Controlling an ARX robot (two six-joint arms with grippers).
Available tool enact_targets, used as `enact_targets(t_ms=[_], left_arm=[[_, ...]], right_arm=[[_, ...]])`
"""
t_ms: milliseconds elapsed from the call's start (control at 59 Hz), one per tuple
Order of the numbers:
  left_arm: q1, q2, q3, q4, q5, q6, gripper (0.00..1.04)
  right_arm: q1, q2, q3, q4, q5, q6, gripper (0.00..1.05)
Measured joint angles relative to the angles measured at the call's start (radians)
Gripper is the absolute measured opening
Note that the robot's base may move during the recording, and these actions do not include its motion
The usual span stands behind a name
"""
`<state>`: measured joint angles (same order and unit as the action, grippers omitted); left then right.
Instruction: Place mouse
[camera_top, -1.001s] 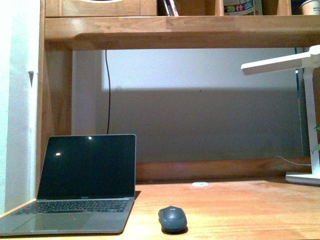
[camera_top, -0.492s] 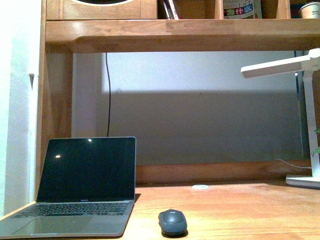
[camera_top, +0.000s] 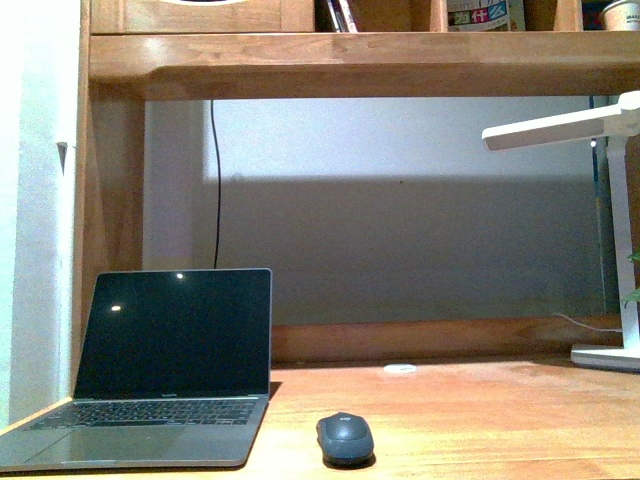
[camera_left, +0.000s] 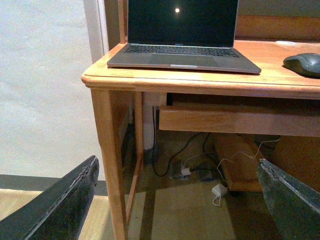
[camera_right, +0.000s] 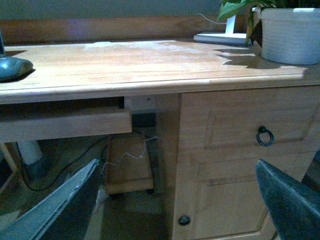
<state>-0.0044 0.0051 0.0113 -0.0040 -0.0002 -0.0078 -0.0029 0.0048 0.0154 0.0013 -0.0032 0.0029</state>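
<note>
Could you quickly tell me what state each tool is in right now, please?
Left tool: open, holding nothing, low in front of the desk.
Right tool: open, holding nothing; the mouse lies on the desk.

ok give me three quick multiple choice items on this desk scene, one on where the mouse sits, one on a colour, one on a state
1. Where is the mouse?
A. on the laptop keyboard
B. on the desk, right of the laptop
C. on the shelf

2. What colour is the desk lamp?
A. white
B. red
C. black

3. What state is the laptop in?
A. lid shut
B. open, screen dark
C. open, screen showing a picture

Answers: 1 B, it rests on the desk beside the laptop's right edge. 2 A, arm and base are white. 3 B, the lid stands up and the screen is black.
</note>
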Motion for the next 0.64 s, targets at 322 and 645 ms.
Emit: enact_targets(t_ms=[322, 645], left_arm=[[0.000, 0.000, 0.000, 0.000, 0.000, 0.000, 0.97], [0.000, 0.000, 0.000, 0.000, 0.000, 0.000, 0.97]], right_arm=[[0.000, 0.000, 0.000, 0.000, 0.000, 0.000, 0.97], [0.000, 0.000, 0.000, 0.000, 0.000, 0.000, 0.97]])
